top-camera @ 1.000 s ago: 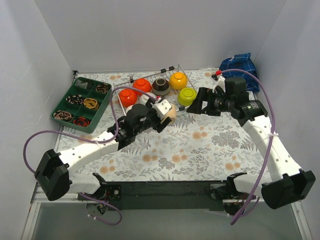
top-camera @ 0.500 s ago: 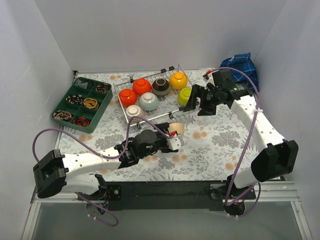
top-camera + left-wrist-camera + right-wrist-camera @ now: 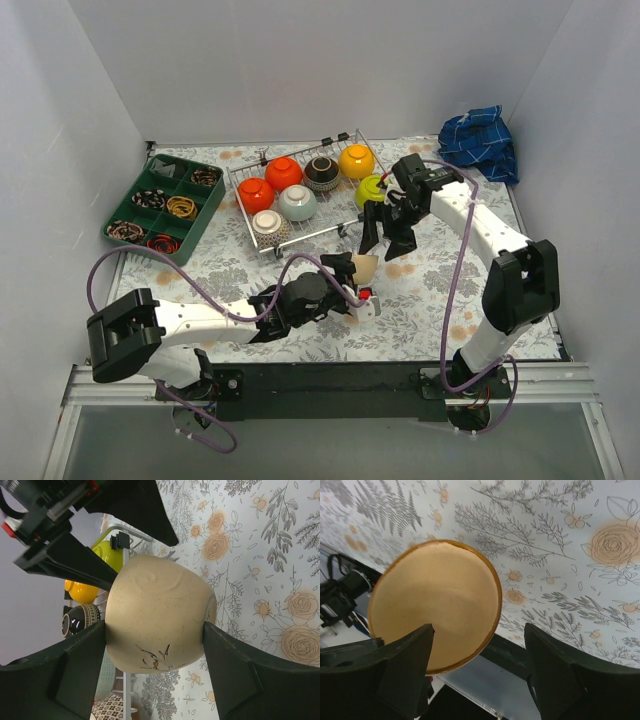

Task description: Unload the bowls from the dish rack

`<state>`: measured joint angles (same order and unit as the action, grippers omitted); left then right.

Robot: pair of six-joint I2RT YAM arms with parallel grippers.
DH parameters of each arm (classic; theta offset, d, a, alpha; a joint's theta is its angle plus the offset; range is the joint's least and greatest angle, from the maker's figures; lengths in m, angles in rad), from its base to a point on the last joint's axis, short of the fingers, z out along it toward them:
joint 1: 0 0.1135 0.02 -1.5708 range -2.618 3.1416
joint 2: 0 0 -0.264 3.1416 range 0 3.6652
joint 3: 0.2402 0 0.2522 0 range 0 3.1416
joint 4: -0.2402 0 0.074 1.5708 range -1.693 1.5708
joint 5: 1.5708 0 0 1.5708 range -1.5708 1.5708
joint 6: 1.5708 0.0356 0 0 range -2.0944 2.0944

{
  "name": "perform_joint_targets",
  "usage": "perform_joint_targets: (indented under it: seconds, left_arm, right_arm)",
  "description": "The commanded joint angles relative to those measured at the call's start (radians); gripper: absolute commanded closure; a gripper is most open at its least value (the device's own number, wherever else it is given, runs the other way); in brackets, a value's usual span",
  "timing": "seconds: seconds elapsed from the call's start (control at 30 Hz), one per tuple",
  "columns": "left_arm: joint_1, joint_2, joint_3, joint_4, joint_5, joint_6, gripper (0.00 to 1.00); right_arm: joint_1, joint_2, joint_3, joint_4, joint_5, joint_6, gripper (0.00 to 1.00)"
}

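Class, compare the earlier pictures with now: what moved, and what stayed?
The left gripper, still shut on the beige bowl, carried it from the edge of the dish rack toward the near side. The right gripper swung from the lime bowl to face the beige bowl's mouth, open. The racked bowls stayed.

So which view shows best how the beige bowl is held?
The left wrist view: the beige bowl fills the frame, with the fingers of the left tool pressed on both its sides. The right wrist view shows only its inside; the top view shows it small, partly hidden by that tool.
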<state>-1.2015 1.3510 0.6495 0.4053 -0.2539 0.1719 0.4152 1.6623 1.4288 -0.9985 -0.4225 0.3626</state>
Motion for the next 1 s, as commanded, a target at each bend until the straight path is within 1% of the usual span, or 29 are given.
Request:
perform_joint_targets:
  seconds: [0.0, 0.07, 0.1, 0.17, 0.2, 0.27, 0.3, 0.37, 0.4, 0.43, 0.47, 0.6, 0.67, 0.7, 0.8, 0.83, 0.87, 0.9, 0.93, 0.97]
  left_arm:
    - [-0.010, -0.001, 0.010, 0.118, -0.033, 0.057, 1.00]
    - [-0.010, 0.011, 0.010, 0.121, -0.036, 0.067, 1.00]
    - [-0.010, 0.014, 0.012, 0.122, -0.036, 0.069, 1.00]
    - [-0.012, 0.019, 0.010, 0.128, -0.039, 0.069, 1.00]
    - [-0.013, 0.023, 0.004, 0.133, -0.039, 0.069, 1.00]
    - [-0.013, 0.031, 0.001, 0.144, -0.041, 0.069, 1.00]
    - [-0.012, 0.040, -0.001, 0.147, -0.044, 0.066, 1.00]
    - [-0.012, 0.048, -0.002, 0.155, -0.044, 0.063, 1.00]
    - [-0.012, 0.048, -0.004, 0.155, -0.045, 0.052, 1.00]
    - [-0.012, 0.053, -0.001, 0.152, -0.050, 0.046, 1.00]
    - [-0.013, 0.056, -0.001, 0.150, -0.054, 0.040, 0.98]
    - [-0.013, 0.065, 0.006, 0.145, -0.071, -0.012, 0.59]
    - [-0.013, 0.066, 0.016, 0.132, -0.079, -0.061, 0.49]
    - [-0.012, 0.066, 0.022, 0.119, -0.082, -0.080, 0.36]
    - [-0.013, 0.071, 0.055, 0.055, -0.107, -0.166, 0.15]
    - [-0.013, 0.071, 0.068, 0.029, -0.116, -0.214, 0.02]
    - [-0.012, 0.068, 0.084, 0.001, -0.116, -0.288, 0.02]
    - [-0.013, 0.062, 0.104, -0.046, -0.111, -0.331, 0.02]
    - [-0.012, 0.057, 0.108, -0.062, -0.108, -0.365, 0.02]
    - [-0.012, 0.051, 0.110, -0.072, -0.104, -0.430, 0.02]
  right_arm:
    - [0.025, 0.063, 0.022, -0.141, -0.018, -0.108, 0.20]
    - [0.036, 0.085, 0.018, -0.150, -0.045, -0.131, 0.28]
    - [0.039, 0.096, 0.019, -0.153, -0.051, -0.136, 0.37]
    - [0.045, 0.108, 0.025, -0.163, -0.062, -0.143, 0.43]
    - [0.048, 0.117, 0.027, -0.164, -0.067, -0.146, 0.52]
    - [0.053, 0.128, 0.035, -0.173, -0.082, -0.152, 0.62]
    - [0.054, 0.131, 0.038, -0.173, -0.084, -0.155, 0.71]
    - [0.054, 0.134, 0.042, -0.173, -0.073, -0.162, 0.82]
    - [0.054, 0.134, 0.045, -0.175, -0.068, -0.165, 0.93]
    - [0.054, 0.136, 0.047, -0.175, -0.061, -0.163, 0.98]
    - [0.054, 0.133, 0.048, -0.173, -0.059, -0.163, 0.99]
    - [0.048, 0.128, 0.068, -0.170, -0.030, -0.178, 0.99]
    - [0.034, 0.117, 0.068, -0.161, -0.004, -0.179, 0.99]
    - [0.016, 0.103, 0.067, -0.155, 0.002, -0.175, 0.99]
    - [-0.031, 0.067, 0.053, -0.121, 0.033, -0.157, 0.99]
    - [-0.044, 0.056, 0.044, -0.097, 0.059, -0.143, 0.99]
    - [-0.058, 0.045, 0.035, -0.082, 0.070, -0.137, 0.99]
    - [-0.085, 0.022, 0.025, -0.060, 0.076, -0.131, 0.99]
    - [-0.098, 0.008, 0.001, -0.043, 0.093, -0.123, 0.99]
    - [-0.113, -0.002, -0.010, -0.008, 0.099, -0.105, 0.99]
